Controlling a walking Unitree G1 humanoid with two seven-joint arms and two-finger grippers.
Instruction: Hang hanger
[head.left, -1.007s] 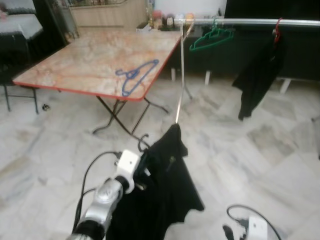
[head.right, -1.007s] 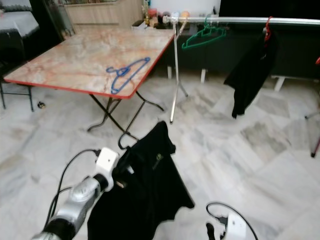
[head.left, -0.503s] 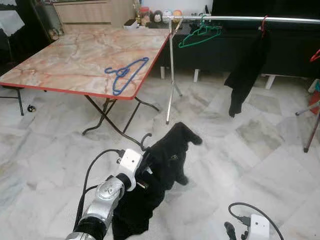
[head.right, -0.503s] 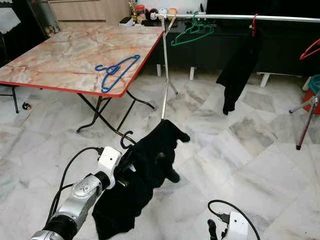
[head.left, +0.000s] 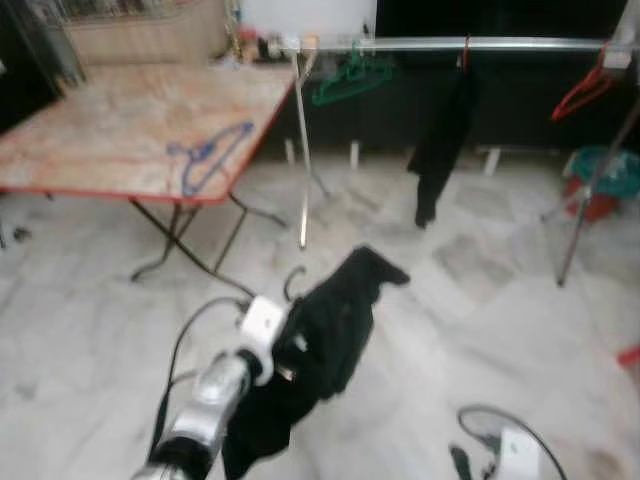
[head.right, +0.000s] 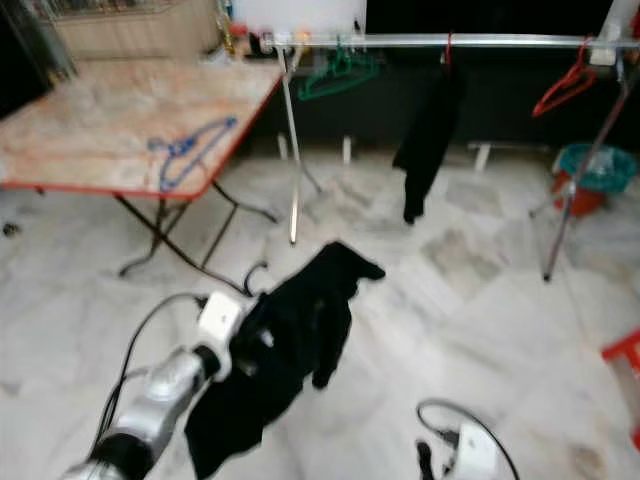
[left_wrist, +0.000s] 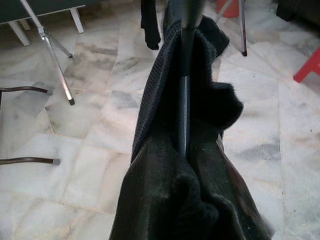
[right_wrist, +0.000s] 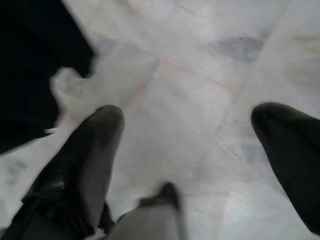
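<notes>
The right gripper (right_wrist: 192, 150) hangs low, spread wide and empty. The left gripper (head.left: 285, 355) is clamped on a hanger (head.left: 292, 281) draped with a black garment (head.left: 320, 350), mid-carry. Next, I'd say: hook it onto the clothes rail (head.left: 480, 44) ahead.

Black garment (head.left: 325, 345) draped over a dark hanger (head.left: 290, 284), hook sticking up, carried low above the marble floor, well short of the rail (head.left: 450, 44).

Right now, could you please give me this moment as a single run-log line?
left gripper: shut on hanger with black garment, held out front | right gripper: open, idle over floor | rail: ahead, holds green hanger | hanging: not yet done
</notes>
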